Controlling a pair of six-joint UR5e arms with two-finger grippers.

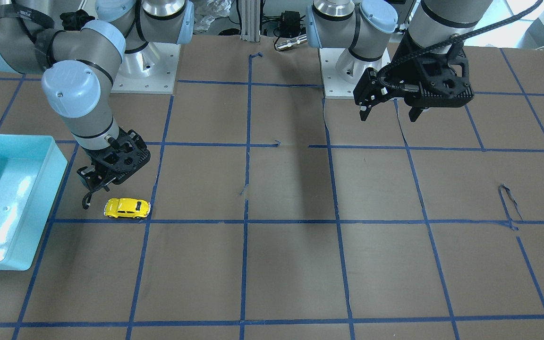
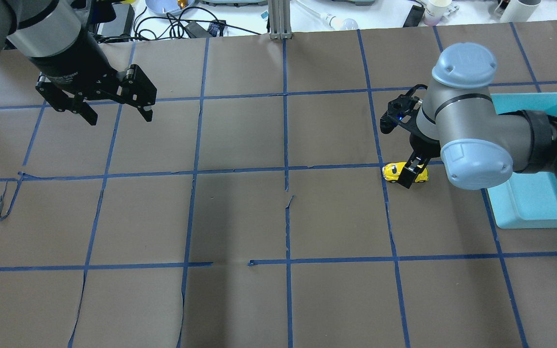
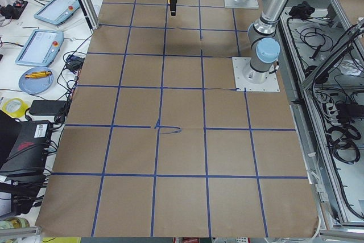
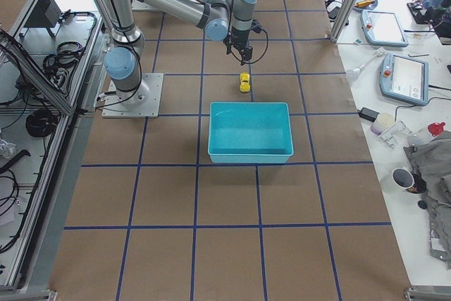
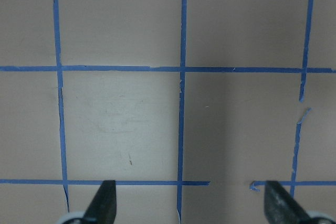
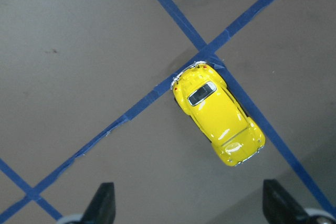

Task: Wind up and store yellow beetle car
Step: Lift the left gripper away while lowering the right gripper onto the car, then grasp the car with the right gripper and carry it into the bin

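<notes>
Right gripper spread wide, empty, just over the yellow beetle car on the counter near the blue bin. Sits slanted to the fingers, so could get bumped and roll away.

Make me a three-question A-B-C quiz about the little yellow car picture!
1. Where is the yellow beetle car? A on the floor; B on the table, on blue tape; C held up in the air.
2. What colour is the bin? A red; B turquoise; C white.
3. The right pincer is: A open; B shut on a ball; C shut and empty.
Answers: 1 B, it sits by a tape crossing; 2 B, it looks pale blue-green; 3 A, a wide gap shows, with nothing in it.
</notes>
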